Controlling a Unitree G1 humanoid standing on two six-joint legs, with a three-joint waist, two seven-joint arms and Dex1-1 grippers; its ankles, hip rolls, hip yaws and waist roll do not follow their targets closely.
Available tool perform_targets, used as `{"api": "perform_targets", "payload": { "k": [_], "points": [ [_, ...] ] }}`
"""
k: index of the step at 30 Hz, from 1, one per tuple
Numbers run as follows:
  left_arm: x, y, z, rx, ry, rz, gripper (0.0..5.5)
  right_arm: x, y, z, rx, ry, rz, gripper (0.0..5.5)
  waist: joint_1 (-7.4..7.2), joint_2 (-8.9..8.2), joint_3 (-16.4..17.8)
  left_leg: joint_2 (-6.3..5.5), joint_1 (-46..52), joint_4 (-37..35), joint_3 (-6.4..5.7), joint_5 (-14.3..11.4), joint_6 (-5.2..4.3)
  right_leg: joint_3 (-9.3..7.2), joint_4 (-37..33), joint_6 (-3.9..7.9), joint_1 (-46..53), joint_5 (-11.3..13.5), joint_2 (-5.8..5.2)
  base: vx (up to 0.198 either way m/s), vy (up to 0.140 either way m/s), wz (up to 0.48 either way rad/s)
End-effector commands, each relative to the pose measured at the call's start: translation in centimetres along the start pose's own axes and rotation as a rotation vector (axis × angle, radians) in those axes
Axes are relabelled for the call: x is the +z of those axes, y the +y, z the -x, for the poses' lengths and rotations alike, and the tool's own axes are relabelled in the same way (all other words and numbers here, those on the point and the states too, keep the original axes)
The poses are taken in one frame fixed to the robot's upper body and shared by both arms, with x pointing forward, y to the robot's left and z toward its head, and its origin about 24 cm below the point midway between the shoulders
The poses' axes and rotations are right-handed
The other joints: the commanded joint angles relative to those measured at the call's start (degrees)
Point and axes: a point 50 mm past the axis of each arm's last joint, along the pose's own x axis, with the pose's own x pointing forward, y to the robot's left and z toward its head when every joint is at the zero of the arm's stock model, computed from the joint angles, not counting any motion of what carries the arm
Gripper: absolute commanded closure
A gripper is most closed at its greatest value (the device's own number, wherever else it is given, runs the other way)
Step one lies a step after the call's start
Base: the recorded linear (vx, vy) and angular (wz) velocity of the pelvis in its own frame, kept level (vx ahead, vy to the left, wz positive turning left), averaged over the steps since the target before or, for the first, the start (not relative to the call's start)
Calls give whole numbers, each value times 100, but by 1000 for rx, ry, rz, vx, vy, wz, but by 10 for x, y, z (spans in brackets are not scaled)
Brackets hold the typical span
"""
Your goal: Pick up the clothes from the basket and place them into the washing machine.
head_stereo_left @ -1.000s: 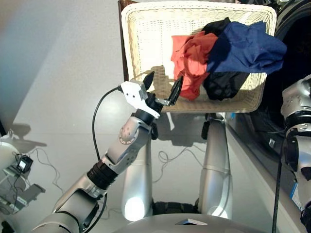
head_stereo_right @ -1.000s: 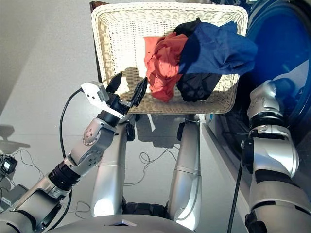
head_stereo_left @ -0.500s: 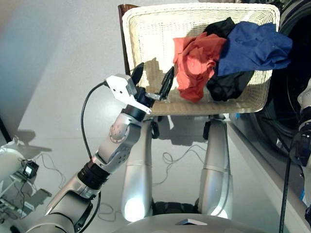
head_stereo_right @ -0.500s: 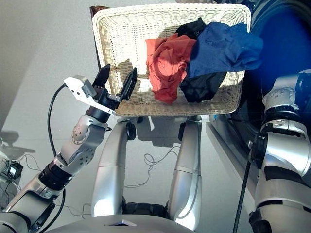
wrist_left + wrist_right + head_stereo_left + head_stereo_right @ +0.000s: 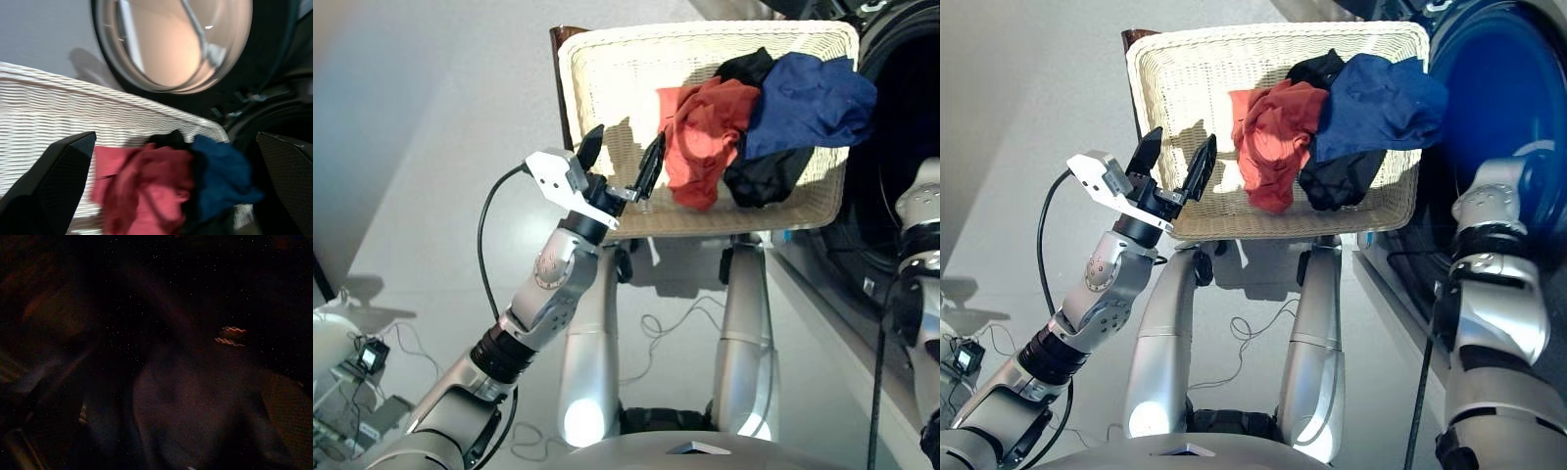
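Hovering over the near left corner of the basket [image 5: 607, 69], the left hand [image 5: 619, 164] has barely moved in the last half second, its two fingers spread apart with nothing between them. All three clothes lie heaped toward the basket's right side: the orange-red garment [image 5: 705, 122] in the middle, the navy garment [image 5: 813, 98] draped over the right rim, the black garment [image 5: 766, 176] beneath them. The washing machine [image 5: 1489, 88] stands just right of the basket. Whether the right hand is apart or together cannot be told.

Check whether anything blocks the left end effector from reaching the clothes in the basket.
Nothing visible does. The left end effector, open, hovers over the basket's near left part; only bare wicker lies between it and the clothes, piled at the right.
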Motion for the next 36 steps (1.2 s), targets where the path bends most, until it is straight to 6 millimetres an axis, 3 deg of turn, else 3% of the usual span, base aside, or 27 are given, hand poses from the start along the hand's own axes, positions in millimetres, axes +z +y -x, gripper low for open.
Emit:
{"api": "perform_targets", "payload": {
  "k": [1, 6, 9, 17, 22, 26, 31, 36],
  "points": [
    [13, -4, -1, 1, -98, -17, 0, -9, 26, 36, 257, -33, 35, 0, -17, -91, -94, 104, 283, -31, -67, -156, -260, -450, -352, -344, 340, 98, 316, 0, 0, 0],
    [-3, 11, 4, 93, -28, -98, 0, -17, 53, 90, 536, -24, 45, 0, -93, -188, -94, 70, 515, -224, -30, -97, -225, -448, -449, -343, 521, 145, 309, 0, 0, 0],
    [-19, 23, 6, 152, 38, -176, 0, -12, 67, 109, 645, -42, 20, 0, -131, -264, -94, 99, 615, -242, 3, -111, -200, -422, -483, -331, 604, 160, 335, 0, 0, 0],
    [-52, 50, -9, 279, 172, -422, 0, 18, 108, 139, 881, -257, 99, 0, -299, -485, -94, 218, 835, -275, 118, -124, -210, -326, -580, -302, 748, 214, 425, 0, 0, 0],
    [-59, 54, -29, 336, 200, -531, 0, 21, 127, 150, 957, -332, 169, 0, -387, -558, -94, 265, 809, -243, 102, -104, -232, -325, -550, -313, 721, 217, 465, 0, 0, 0],
    [-72, 58, -53, 407, 278, -556, 0, 16, 156, 173, 1078, -314, 135, 0, -489, -690, -94, 326, 799, -203, 142, -83, -265, -308, -599, -326, 726, 276, 514, 0, 0, 0],
    [-72, 67, -67, 446, 333, -601, 0, 12, 170, 184, 1156, -318, 157, 0, -563, -745, -94, 374, 812, -191, 125, -73, -292, -304, -606, -326, 734, 297, 540, 0, 0, 0],
    [-66, 78, -82, 558, 368, -539, 0, 18, 183, 199, 1245, -306, 98, 0, -653, -823, -94, 415, 764, -137, 94, -66, -341, -323, -599, -333, 717, 321, 572, 0, 0, 0]
  ]
}}
